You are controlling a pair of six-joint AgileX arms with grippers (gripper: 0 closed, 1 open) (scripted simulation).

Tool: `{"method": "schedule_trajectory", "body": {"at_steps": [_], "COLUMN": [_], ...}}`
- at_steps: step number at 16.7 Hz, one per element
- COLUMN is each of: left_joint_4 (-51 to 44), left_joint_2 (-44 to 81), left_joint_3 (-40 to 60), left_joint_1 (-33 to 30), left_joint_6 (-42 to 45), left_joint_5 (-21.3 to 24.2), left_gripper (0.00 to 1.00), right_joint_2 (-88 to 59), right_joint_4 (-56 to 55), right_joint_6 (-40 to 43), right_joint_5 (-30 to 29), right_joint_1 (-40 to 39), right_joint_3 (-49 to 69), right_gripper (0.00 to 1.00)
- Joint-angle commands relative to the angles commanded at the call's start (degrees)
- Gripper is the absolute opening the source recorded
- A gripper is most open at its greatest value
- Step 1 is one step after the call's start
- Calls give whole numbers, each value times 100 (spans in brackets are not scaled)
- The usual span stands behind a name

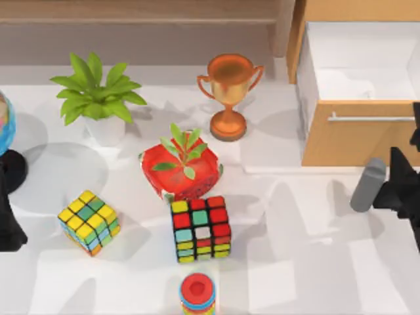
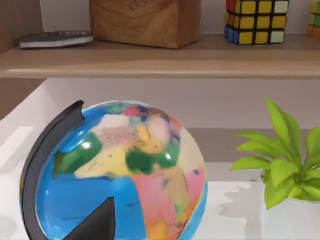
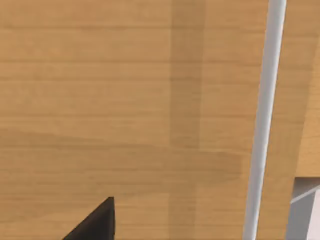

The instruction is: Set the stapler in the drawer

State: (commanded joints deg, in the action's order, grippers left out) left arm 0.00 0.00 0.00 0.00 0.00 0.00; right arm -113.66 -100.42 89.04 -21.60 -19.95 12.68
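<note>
The drawer (image 1: 354, 139) stands pulled open at the table's back right, its white inner walls bare on top and a thin silver handle (image 1: 371, 118) across its tan front. My right gripper (image 1: 398, 190) hovers at the right edge, just in front of that panel, with a grey rounded stub (image 1: 367, 185) of the hand sticking out to its left. The right wrist view looks closely at the drawer's wooden front (image 3: 125, 100) and the handle (image 3: 264, 120). The stapler is out of view. My left arm (image 1: 8, 226) is parked at the left edge.
On the table are a bronze trophy (image 1: 230, 95), a white-potted plant (image 1: 97, 98), a red pot with a sprout (image 1: 180, 172), two puzzle cubes (image 1: 201, 228) (image 1: 88, 222), a stack of rings (image 1: 197, 293) and a globe (image 2: 120, 175). A slim dark bar (image 2: 55, 39) lies on the shelf.
</note>
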Motion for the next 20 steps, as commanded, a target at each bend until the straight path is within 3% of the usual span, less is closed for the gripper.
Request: {"method": "schedule_trajectory", "body": {"at_steps": [9, 20], "left_joint_4": [0, 0], "left_joint_2": [0, 0], "left_joint_3": [0, 0], "left_joint_1": [0, 0], "left_joint_6": [0, 0], "left_joint_5": [0, 0], "left_gripper": [100, 100], "right_joint_2": [-59, -59], "right_joint_4": [416, 416], "right_joint_6": [8, 8], "right_joint_5": [208, 208], "right_joint_1": [229, 229], "right_joint_3": [504, 504], "right_gripper": [100, 17]}}
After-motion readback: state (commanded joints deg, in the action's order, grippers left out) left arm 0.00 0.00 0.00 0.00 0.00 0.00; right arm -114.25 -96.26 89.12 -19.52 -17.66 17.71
